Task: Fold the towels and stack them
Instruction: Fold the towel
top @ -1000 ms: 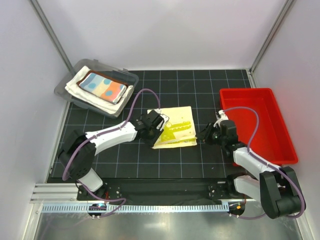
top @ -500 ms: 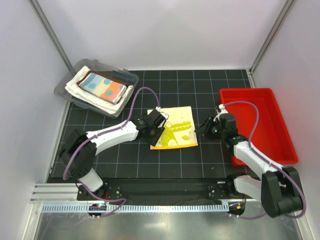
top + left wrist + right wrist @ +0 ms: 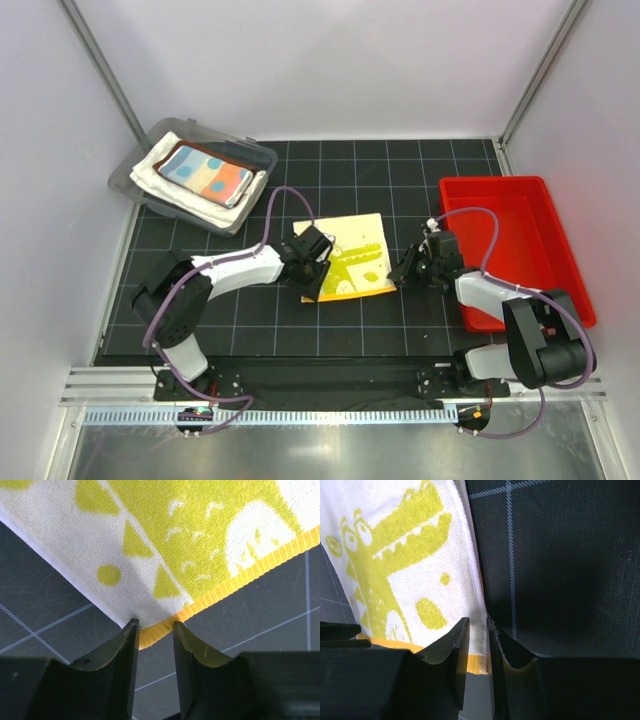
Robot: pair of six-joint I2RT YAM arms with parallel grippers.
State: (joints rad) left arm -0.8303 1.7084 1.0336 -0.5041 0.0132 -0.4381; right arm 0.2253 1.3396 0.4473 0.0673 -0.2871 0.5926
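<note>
A yellow towel (image 3: 350,252) with a crocodile print lies flat on the black grid mat. My left gripper (image 3: 318,278) is at its near left corner. In the left wrist view the gripper (image 3: 155,625) is open, and the orange hem of the yellow towel (image 3: 190,540) just reaches in between the fingertips. My right gripper (image 3: 402,272) is at the near right corner. Its jaws (image 3: 478,621) stand narrowly open astride the edge of the yellow towel (image 3: 405,555). A light-blue dotted towel (image 3: 205,175), a rust-brown towel (image 3: 215,152) and a cream-white towel (image 3: 160,185) are stacked at the back left.
The stack rests in a grey tray (image 3: 135,170) at the back left corner. A red bin (image 3: 545,183) stands along the right side, close behind my right arm. White walls and metal posts enclose the mat.
The towel's near edge, raised and doubled a second ago, now lies flat. The left gripper has slid toward the near left corner and the right gripper has moved down.
</note>
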